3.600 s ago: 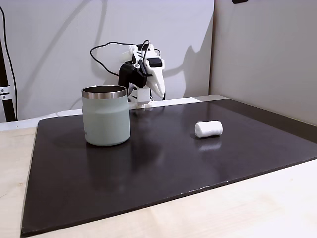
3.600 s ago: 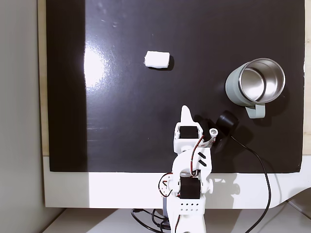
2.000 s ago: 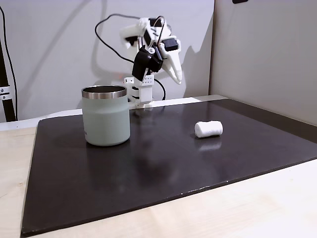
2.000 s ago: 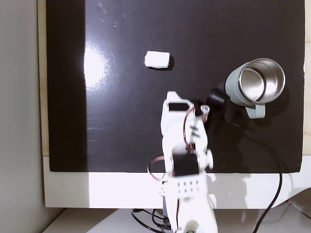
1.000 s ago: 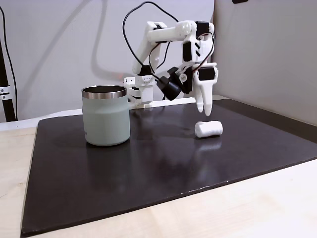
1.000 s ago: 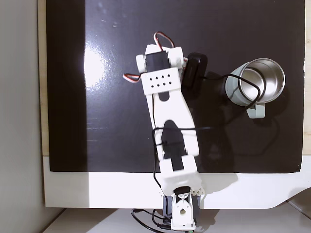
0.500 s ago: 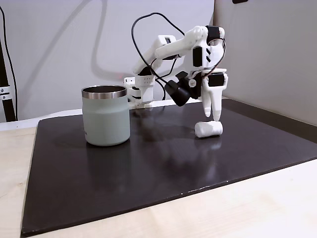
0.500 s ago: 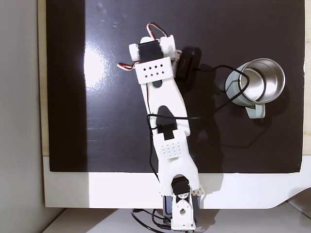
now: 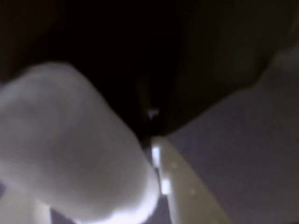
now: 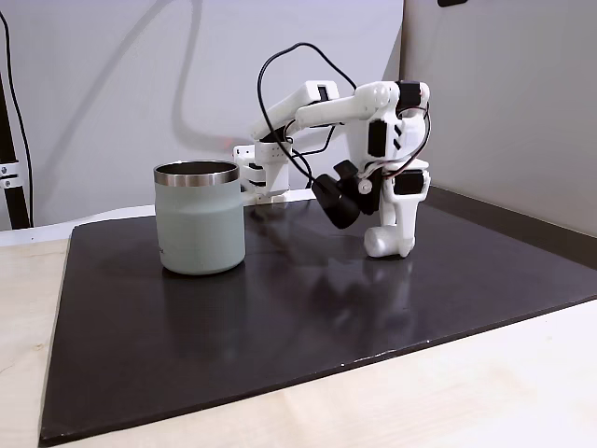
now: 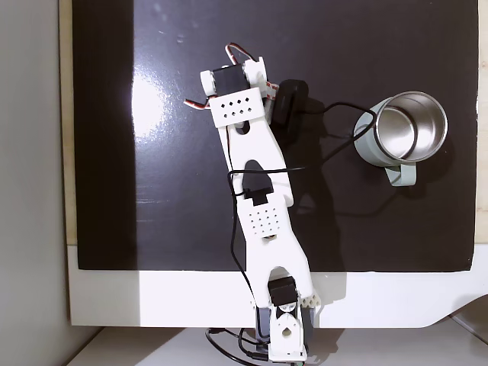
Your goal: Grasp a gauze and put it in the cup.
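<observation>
The gauze (image 10: pixel 380 245), a small white roll, lies on the black mat right of centre in a fixed view. My gripper (image 10: pixel 395 245) has come straight down onto it and its white fingers cover the right part of the roll. In the wrist view the gauze (image 9: pixel 70 154) looms blurred at the left, against a pale finger (image 9: pixel 180 186); the jaws appear open around it. The pale green cup (image 10: pixel 199 224) with a steel rim stands upright well to the left. From above, the cup (image 11: pixel 364 145) is at the right and my arm (image 11: pixel 252 152) hides the gauze.
The black mat (image 10: pixel 280 317) covers most of a light wooden table (image 10: pixel 485 392). Grey walls (image 10: pixel 504 103) stand close behind and to the right. A black cable (image 11: pixel 335 110) loops from my wrist over the cup's rim. The arm's base (image 11: pixel 282 328) sits off the mat's edge.
The arm unfolded from its rest pose, reached out over the mat and lowered. In the last half second the gripper dropped from just above the gauze down onto it.
</observation>
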`<state>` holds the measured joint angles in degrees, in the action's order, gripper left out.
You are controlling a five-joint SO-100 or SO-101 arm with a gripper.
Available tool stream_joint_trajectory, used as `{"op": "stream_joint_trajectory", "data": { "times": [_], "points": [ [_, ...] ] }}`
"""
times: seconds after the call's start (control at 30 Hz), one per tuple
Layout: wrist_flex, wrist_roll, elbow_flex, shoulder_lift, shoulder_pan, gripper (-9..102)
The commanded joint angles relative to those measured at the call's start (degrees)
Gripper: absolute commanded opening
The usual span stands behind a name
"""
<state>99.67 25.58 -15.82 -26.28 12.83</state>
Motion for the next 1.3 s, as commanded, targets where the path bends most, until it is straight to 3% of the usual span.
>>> {"op": "stream_joint_trajectory", "data": {
  "times": [0.0,0.2,0.5,0.93,1.27],
  "points": [
    [0.26,-0.53,3.69,-0.09,-0.79,19],
    [0.26,-0.44,3.78,0.26,-0.97,0],
    [0.70,-0.44,1.14,-5.89,-2.11,0],
    [0.79,-0.53,-15.91,-36.39,-2.11,0],
    [2.99,-4.22,-26.10,-55.72,-14.33,0]
  ]
}}
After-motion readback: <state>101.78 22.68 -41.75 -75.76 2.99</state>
